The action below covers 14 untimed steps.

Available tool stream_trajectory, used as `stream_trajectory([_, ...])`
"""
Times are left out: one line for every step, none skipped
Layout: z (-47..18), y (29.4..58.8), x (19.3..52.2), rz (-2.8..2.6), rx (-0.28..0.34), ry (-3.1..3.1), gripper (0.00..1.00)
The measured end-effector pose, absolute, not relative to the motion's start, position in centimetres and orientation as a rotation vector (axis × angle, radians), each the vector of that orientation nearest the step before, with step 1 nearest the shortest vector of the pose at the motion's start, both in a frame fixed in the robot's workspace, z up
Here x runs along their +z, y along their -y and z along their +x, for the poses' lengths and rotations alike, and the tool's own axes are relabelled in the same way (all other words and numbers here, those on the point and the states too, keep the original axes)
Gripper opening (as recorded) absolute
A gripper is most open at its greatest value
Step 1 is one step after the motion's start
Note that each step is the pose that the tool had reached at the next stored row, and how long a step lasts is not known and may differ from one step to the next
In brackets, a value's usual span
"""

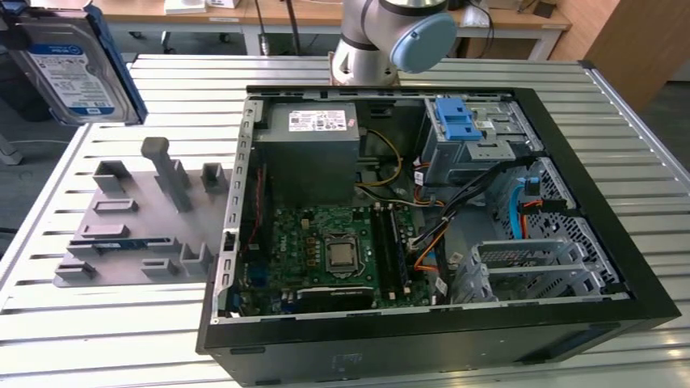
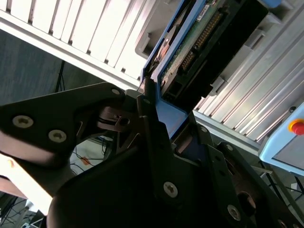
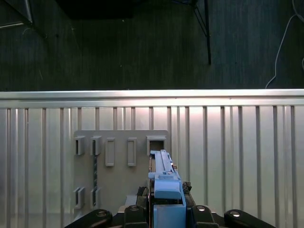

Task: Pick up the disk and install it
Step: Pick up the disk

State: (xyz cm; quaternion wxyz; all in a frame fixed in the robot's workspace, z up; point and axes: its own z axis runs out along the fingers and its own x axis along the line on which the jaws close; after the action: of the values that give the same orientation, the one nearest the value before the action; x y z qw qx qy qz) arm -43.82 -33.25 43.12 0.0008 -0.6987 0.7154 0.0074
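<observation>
The disk [image 1: 70, 69], a silver hard drive with a blue-and-white label in a blue bracket, hangs high above the table at the exterior view's far left. My gripper [image 3: 167, 203] is shut on it. In the first wrist view the disk [image 3: 164, 173] is seen edge-on, sticking out from between the black fingers above the grey holder plate [image 3: 118, 161]. In the second wrist view the disk [image 2: 199, 42] shows its circuit-board side, with the gripper [image 2: 164, 114] clamped on the blue bracket.
An open black computer case [image 1: 603, 202] lies on the slatted metal table [image 1: 108, 339], with a motherboard, a grey power supply [image 1: 313, 137] and a drive cage with a blue latch [image 1: 458, 125]. The grey holder plate [image 1: 140, 218] lies at its left. The arm's base [image 1: 377, 40] stands behind the case.
</observation>
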Motion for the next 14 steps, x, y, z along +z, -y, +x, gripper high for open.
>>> stream_trajectory([-43.82, 33.25, 43.2, -2.194, 0.023, -2.246, 0.36])
stream_trajectory([-43.82, 33.25, 43.3, -2.194, 0.023, -2.246, 0.36])
stream_trajectory([-43.82, 33.25, 43.38, -2.194, 0.023, -2.246, 0.36])
stream_trajectory([-43.82, 33.25, 43.46, -2.194, 0.023, -2.246, 0.36])
stream_trajectory([-43.82, 33.25, 43.53, -2.194, 0.023, -2.246, 0.36])
stream_trajectory([-43.82, 33.25, 43.61, -2.194, 0.023, -2.246, 0.36])
stream_trajectory([-43.82, 33.25, 43.69, -2.194, 0.023, -2.246, 0.36])
stream_trajectory([-43.82, 33.25, 43.77, -2.194, 0.023, -2.246, 0.36])
stream_trajectory([-43.82, 33.25, 43.84, -2.194, 0.023, -2.246, 0.36])
stream_trajectory([-43.82, 33.25, 43.91, -2.194, 0.023, -2.246, 0.36])
stream_trajectory([-43.82, 33.25, 43.98, -2.194, 0.023, -2.246, 0.36])
stream_trajectory([-43.82, 33.25, 44.05, -2.194, 0.023, -2.246, 0.36])
stream_trajectory([-43.82, 33.25, 44.12, -2.194, 0.023, -2.246, 0.36])
stream_trajectory([-43.82, 33.25, 44.19, -2.194, 0.023, -2.246, 0.36])
